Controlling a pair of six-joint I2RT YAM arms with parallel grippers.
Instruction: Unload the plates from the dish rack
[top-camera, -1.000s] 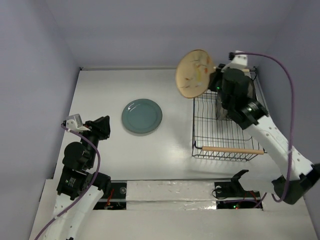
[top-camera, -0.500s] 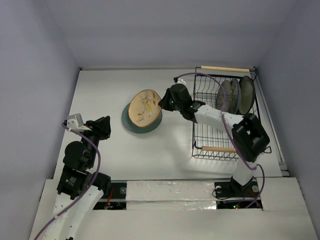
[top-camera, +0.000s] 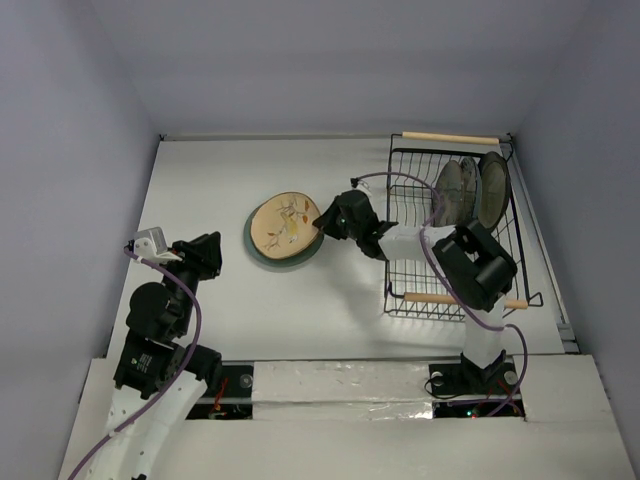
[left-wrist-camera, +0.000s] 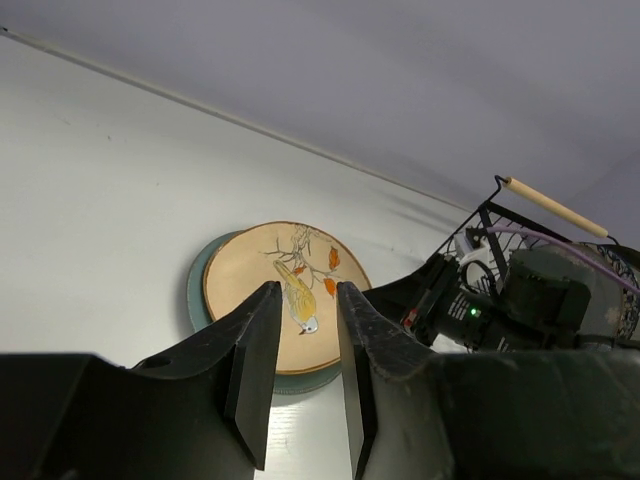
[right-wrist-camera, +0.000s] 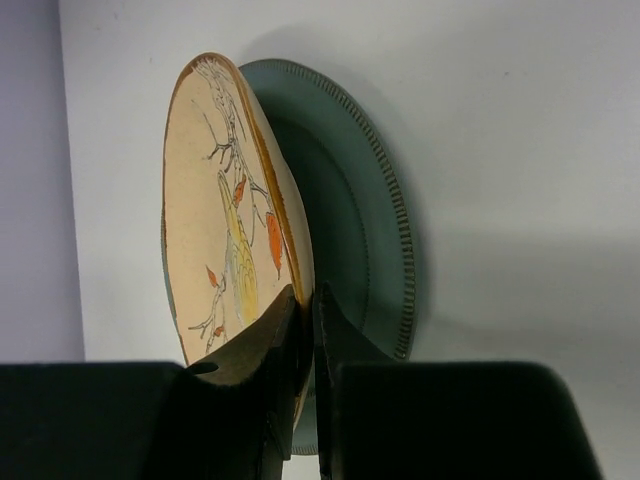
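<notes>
Right wrist view first: the right fingers (right-wrist-camera: 296, 318) are squeezed onto the rim of the tan plate (right-wrist-camera: 215, 220), one finger on the painted face and one behind it. That plate has a brown edge and a little drawing on it: a yellow bird on bare twigs with a few orange leaves. It's tipped up at an angle over the teal plate (right-wrist-camera: 372, 200), gripped edge lifted clear. I honestly can't tell whether its far edge touches the teal one. The teal plate is plain with a ribbed rim and lies flat on the surface (top-camera: 200, 180), about mid-way across, just left of the rack (top-camera: 440, 272).

Over on the left side, the left fingers (top-camera: 205, 248) sit a little apart with nothing between them, pointed toward the two plates but well away from them.

The rack is black wire with two pale wooden handles (top-camera: 450, 138) and sits on the right side of the surface. The other plates (top-camera: 452, 192) stand on edge at its far end.

The surface is plain white, boxed in by pale lavender-grey walls (top-camera: 330, 60).
</notes>
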